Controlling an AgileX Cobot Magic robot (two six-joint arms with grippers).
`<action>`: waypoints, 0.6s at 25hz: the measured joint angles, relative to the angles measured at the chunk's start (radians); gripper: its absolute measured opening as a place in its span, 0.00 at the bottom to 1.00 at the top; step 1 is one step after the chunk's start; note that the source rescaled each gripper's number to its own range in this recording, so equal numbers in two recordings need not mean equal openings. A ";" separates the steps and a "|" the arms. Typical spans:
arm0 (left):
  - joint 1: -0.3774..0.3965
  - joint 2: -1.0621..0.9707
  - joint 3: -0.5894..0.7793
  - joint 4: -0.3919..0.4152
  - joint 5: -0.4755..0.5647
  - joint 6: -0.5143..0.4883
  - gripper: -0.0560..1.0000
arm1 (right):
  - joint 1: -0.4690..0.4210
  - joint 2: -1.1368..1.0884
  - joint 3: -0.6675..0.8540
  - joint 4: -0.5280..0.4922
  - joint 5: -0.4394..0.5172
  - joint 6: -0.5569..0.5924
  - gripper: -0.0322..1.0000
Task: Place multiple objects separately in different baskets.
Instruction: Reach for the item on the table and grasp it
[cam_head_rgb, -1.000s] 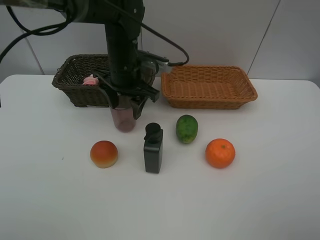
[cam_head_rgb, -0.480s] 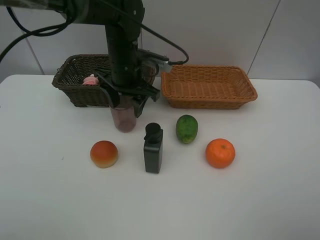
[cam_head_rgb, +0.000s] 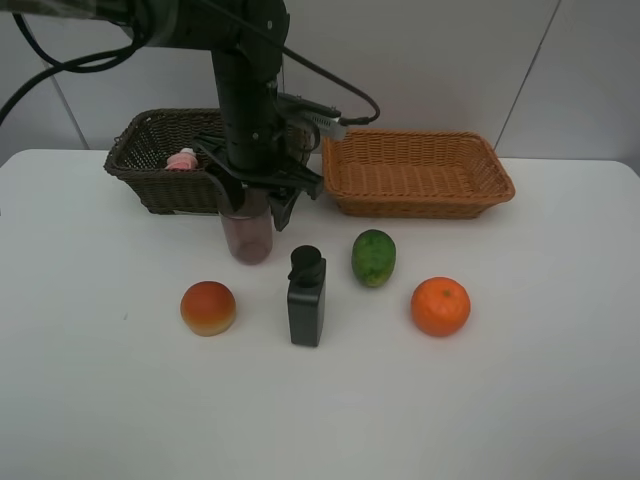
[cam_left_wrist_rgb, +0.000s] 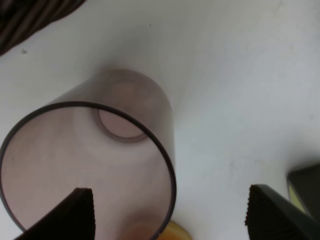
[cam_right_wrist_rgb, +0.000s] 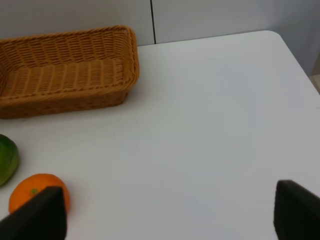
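The translucent purplish cup (cam_head_rgb: 247, 240) stands upright just in front of the dark brown basket (cam_head_rgb: 135, 165). My left gripper (cam_head_rgb: 251, 207) hangs open right over it. In the left wrist view the cup (cam_left_wrist_rgb: 100, 150) sits below the gripper (cam_left_wrist_rgb: 170, 215), with one fingertip (cam_left_wrist_rgb: 77, 215) over its mouth and the other off to its side. The pink white-capped bottle (cam_head_rgb: 182, 159) lies in the dark basket. The peach-like fruit (cam_head_rgb: 208, 307), black bottle (cam_head_rgb: 306, 300), green fruit (cam_head_rgb: 373, 257) and orange (cam_head_rgb: 440, 305) sit on the table. My right gripper (cam_right_wrist_rgb: 167, 215) is open and empty.
The orange-tan basket (cam_head_rgb: 500, 185) stands at the back right with nothing in it; it also shows in the right wrist view (cam_right_wrist_rgb: 65, 75), near the orange (cam_right_wrist_rgb: 37, 192) and green fruit (cam_right_wrist_rgb: 7, 157). The table's back and right edges show there.
My left gripper has shifted very slightly on the level over the cup. The cup and the other objects have not moved.
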 joint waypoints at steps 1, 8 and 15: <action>0.000 0.001 0.000 0.000 -0.001 0.000 0.82 | 0.000 0.000 0.000 0.000 0.000 0.000 0.75; 0.000 0.034 0.000 0.000 -0.014 0.000 0.82 | 0.000 0.000 0.000 0.000 0.000 0.000 0.75; 0.000 0.069 0.000 0.000 -0.028 0.000 0.82 | 0.000 0.000 0.000 0.000 0.000 0.000 0.75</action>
